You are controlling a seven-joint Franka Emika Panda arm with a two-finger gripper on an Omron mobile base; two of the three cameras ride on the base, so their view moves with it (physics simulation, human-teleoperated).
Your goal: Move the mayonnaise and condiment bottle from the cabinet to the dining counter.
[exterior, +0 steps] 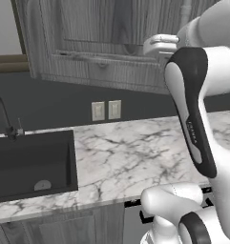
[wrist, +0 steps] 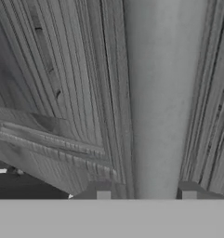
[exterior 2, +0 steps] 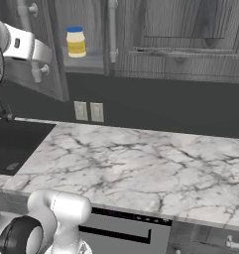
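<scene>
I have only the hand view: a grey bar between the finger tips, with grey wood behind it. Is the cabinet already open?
Observer: Yes. In the right base view, the left door of the cabinet stands open, angled out toward the arm.
Operator: Is something on the shelf inside?
Observer: The mayonnaise stands upright on the shelf with its blue lid on.
Operator: What lies under the cabinet?
Observer: A marble worktop, with a black sink set in its left end.
</scene>
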